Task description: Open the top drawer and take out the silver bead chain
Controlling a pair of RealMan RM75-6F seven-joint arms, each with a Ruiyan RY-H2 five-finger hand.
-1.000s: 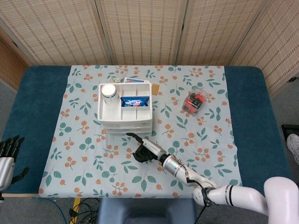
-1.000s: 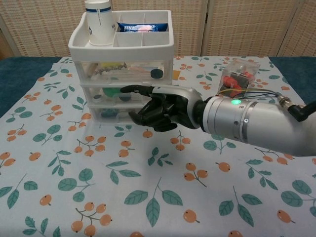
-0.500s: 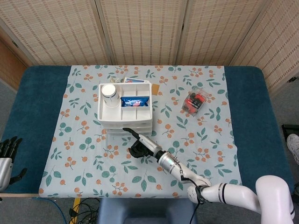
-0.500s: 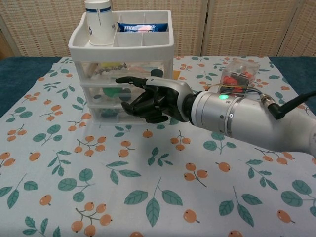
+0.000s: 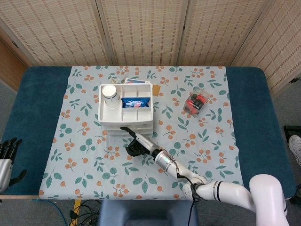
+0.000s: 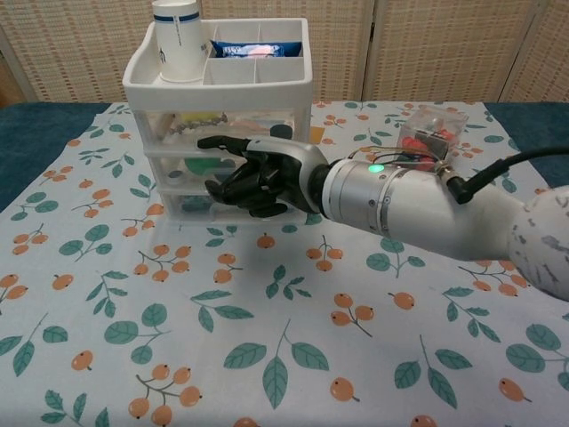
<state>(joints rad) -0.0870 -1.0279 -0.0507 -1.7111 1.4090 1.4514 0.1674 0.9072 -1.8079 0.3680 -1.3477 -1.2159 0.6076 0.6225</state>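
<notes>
A white three-drawer unit (image 6: pixel 138 84) (image 5: pixel 104 123) stands at the middle of the floral cloth, all drawers pushed in. Through the clear front of the top drawer (image 6: pixel 233 127) a pale beaded strand (image 6: pixel 194 126) shows faintly. My right hand (image 6: pixel 258 173) (image 5: pixel 137 145) is right at the drawer fronts. One finger stretches out to the lower edge of the top drawer, the rest are curled in, and it holds nothing. Whether the fingertip touches the drawer I cannot tell. My left hand (image 5: pixel 6 157) hangs off the table's near left corner, fingers apart and empty.
A paper cup (image 6: pixel 178 40) and a blue packet (image 6: pixel 253 49) sit in the tray on top of the unit. A clear box of red items (image 6: pixel 427 133) (image 5: pixel 196 102) lies to the right. A card (image 5: pixel 134 81) pokes out behind the unit.
My right hand has slid left and forward to the drawer unit, its outstretched finger rising from the middle drawer to the top drawer's lower edge. The left hand stayed still.
</notes>
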